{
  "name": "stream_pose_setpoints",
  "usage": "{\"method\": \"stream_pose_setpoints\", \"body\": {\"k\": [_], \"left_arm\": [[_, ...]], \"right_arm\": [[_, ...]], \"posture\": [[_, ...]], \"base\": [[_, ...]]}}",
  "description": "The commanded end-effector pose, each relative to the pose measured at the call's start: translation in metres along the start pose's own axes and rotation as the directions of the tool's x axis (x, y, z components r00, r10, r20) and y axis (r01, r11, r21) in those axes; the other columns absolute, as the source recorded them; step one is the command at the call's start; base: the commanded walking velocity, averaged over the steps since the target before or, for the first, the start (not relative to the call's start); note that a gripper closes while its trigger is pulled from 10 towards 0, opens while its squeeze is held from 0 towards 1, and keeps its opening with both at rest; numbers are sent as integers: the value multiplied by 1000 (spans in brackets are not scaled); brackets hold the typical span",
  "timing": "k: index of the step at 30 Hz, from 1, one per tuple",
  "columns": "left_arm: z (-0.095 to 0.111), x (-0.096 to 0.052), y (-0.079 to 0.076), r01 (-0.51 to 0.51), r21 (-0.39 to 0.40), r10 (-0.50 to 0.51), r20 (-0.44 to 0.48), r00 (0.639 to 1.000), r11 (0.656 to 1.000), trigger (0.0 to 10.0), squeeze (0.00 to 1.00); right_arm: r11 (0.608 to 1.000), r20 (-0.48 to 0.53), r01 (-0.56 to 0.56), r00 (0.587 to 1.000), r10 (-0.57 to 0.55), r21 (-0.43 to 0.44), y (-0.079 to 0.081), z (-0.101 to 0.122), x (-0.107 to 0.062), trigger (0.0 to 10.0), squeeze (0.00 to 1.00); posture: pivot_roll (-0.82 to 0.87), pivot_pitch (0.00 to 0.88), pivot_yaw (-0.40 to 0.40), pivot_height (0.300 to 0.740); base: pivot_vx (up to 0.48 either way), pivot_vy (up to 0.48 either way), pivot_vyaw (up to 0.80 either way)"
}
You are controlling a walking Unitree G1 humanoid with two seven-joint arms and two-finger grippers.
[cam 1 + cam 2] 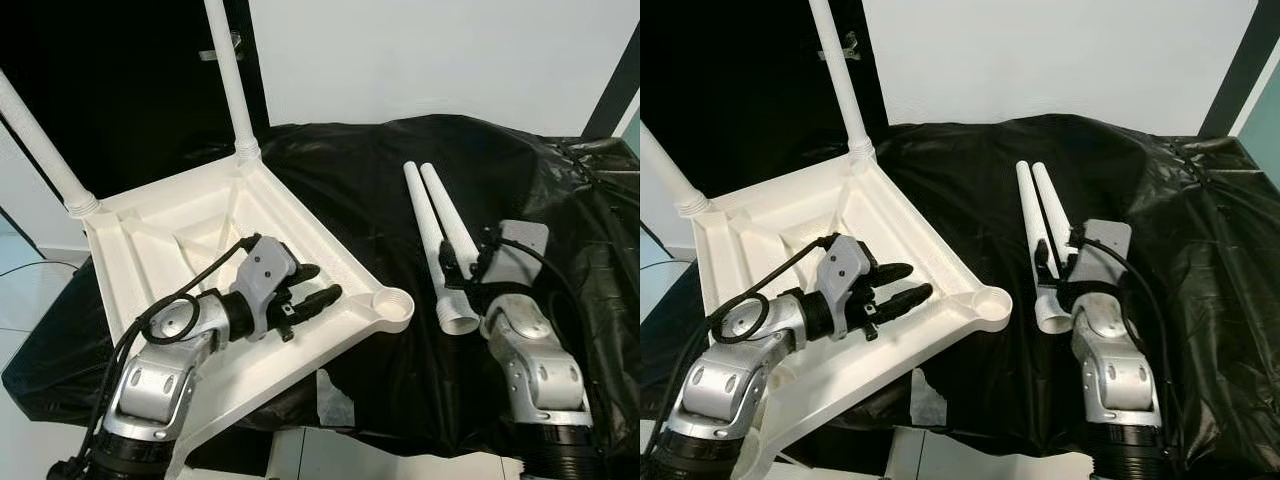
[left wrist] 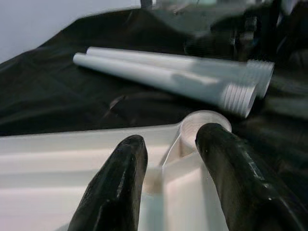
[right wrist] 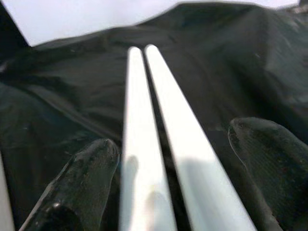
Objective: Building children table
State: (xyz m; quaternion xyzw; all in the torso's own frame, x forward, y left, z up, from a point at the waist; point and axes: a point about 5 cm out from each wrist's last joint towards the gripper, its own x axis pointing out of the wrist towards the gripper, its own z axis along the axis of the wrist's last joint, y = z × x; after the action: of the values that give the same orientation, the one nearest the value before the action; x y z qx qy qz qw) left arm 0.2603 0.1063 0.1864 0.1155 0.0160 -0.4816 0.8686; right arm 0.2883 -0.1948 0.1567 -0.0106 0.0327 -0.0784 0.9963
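Left gripper (image 1: pixel 320 285) jaws parted over tabletop (image 1: pixel 150 240) edge | right gripper (image 3: pixel 175 159) jaws spread astride both legs (image 1: pixel 440 235)

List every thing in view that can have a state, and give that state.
Table top: upside down, tilted, two legs screwed in.
Attached legs: standing up from the far corners.
Empty corner socket: open, no leg in it.
Loose legs: lying side by side on the black sheet.
Left gripper: open, over the table top.
Right gripper: open, fingers either side of the loose legs.

Upturned white tabletop (image 1: pixel 330 262); two loose legs (image 1: pixel 440 235)
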Motion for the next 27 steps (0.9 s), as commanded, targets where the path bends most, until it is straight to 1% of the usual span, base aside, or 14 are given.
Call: {"method": "stream_pose_setpoints", "body": {"k": [1,2,4,6,9,11,15,16,17,18,20,25,27], "left_arm": [[9,1,-2,18,12,-18,43,999,1000,10000,0],[9,1,-2,18,12,-18,43,999,1000,10000,0],[9,4,-5,46,2,-46,46,998,999,10000,0],[10,7,-6,50,12,-50,42,998,999,10000,0],[11,8,-6,49,20,-50,45,998,999,10000,0],[12,10,-8,58,16,-59,53,997,998,10000,0],[13,10,-9,66,18,-67,59,996,998,10000,0],[14,11,-9,64,24,-65,60,996,998,10000,0],[14,11,-9,64,24,-65,60,996,998,10000,0],[14,12,-9,62,29,-64,63,996,998,10000,0],[15,13,-9,59,32,-61,66,996,998,10000,0],[15,13,-10,56,34,-59,66,996,998,10000,0],[15,14,-9,43,41,-46,70,997,998,10000,0]], "right_arm": [[1000,-35,25,999,-24,14,-11,-5,-2,10000,0],[1000,-35,25,999,-24,14,-11,-5,-2,10000,0],[999,-58,48,997,-47,19,-23,-8,-3,10000,0],[997,-89,62,994,-57,48,-33,-10,-3,10000,0],[996,-118,53,992,-45,67,-38,-11,-2,10000,0],[997,-144,35,989,-25,65,-43,-11,-1,10000,0],[998,-174,9,985,1,58,-48,-12,2,10000,0],[998,-207,-20,978,32,60,-50,-14,5,10000,0],[998,-207,-20,978,32,60,-50,-14,5,10000,0],[998,-233,-51,971,61,47,-53,-15,8,10000,0],[992,-274,-112,954,124,60,-55,-16,14,10000,0],[991,-284,-121,949,134,64,-58,-14,18,10000,0],[983,-304,-161,935,181,92,-59,-11,23,10000,0]], "posture": [[69,0,24,740],[69,0,24,740],[62,0,23,740],[48,0,23,740],[42,0,23,740],[35,0,22,740],[32,0,21,740],[30,0,17,740],[30,0,17,740],[28,0,14,740],[28,0,9,740],[28,0,5,740],[29,0,-10,740]], "base": [[0,0,0],[0,0,0],[0,0,0],[0,0,0],[0,0,0],[0,0,0],[0,0,0],[0,0,0],[0,0,0],[0,0,0],[0,0,0],[0,0,0],[0,0,0]]}}
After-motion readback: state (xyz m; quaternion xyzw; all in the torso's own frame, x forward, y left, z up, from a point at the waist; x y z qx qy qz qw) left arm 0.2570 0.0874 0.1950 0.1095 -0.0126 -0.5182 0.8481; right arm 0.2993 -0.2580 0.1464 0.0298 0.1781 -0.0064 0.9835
